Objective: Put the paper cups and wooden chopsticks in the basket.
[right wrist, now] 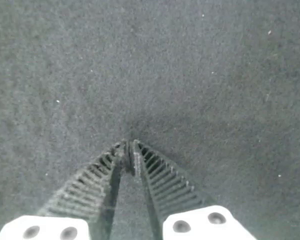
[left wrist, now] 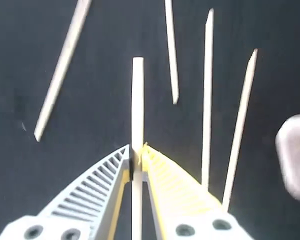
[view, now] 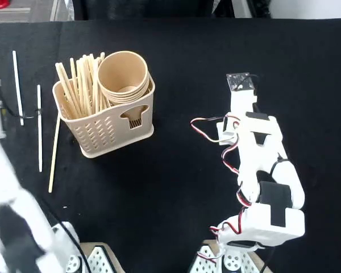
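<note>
A beige slotted basket (view: 111,128) stands left of centre on the table and holds stacked paper cups (view: 124,75) and a bundle of wooden chopsticks (view: 79,85). My left gripper (left wrist: 137,152) is shut on one wooden chopstick (left wrist: 137,100), which sticks out past the fingertips above the cloth. Several loose chopsticks (left wrist: 206,95) lie on the cloth below it. In the high view they lie left of the basket, for example the chopstick (view: 55,151). My right gripper (right wrist: 129,147) is shut and holds nothing, low over bare cloth; it sits right of the basket (view: 240,82).
Black cloth (view: 176,187) covers the table. The left arm (view: 11,216) is blurred at the left edge. The right arm's white body (view: 261,170) with red and white wires takes up the right side. A blurred white shape (left wrist: 295,155) shows in the left wrist view.
</note>
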Tool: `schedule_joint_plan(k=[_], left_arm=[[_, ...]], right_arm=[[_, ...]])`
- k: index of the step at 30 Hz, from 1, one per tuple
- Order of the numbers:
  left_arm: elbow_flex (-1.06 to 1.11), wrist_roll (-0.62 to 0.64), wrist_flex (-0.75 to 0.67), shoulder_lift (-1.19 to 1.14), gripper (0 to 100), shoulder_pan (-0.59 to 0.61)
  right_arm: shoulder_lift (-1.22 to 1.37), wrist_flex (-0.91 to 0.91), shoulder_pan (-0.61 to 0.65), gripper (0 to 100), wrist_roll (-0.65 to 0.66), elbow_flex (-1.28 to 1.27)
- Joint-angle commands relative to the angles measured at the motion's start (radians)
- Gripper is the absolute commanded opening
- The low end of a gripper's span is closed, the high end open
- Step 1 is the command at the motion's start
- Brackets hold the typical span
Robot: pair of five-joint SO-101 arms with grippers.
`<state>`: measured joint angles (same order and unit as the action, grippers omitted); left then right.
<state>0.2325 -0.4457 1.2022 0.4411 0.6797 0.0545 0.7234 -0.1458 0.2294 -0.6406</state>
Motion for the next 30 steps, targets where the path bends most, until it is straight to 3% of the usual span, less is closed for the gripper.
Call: schedule_joint_plan(k=[1,5,10,16,30], left_arm=[[0.153,0.219,-0.292,0.411,3,-0.099],[0.259,0.368,-0.568,0.559,3,-0.257],[0.269,0.491,-0.769,0.580,3,-0.412],[0.292,0.559,-0.815,0.575,3,-0.518],[0.579,0.559,-0.984,0.583,3,-0.522]], right_arm=[[-0.012,-0.006,-0.009,1.3,0.009,0.005],[-0.012,-0.006,-0.009,1.3,0.009,0.005],[-0.012,-0.006,-0.009,1.3,0.009,0.005],[-0.013,-0.006,-0.009,1.3,0.009,0.005],[-0.013,-0.006,-0.009,1.3,0.009,0.005]])
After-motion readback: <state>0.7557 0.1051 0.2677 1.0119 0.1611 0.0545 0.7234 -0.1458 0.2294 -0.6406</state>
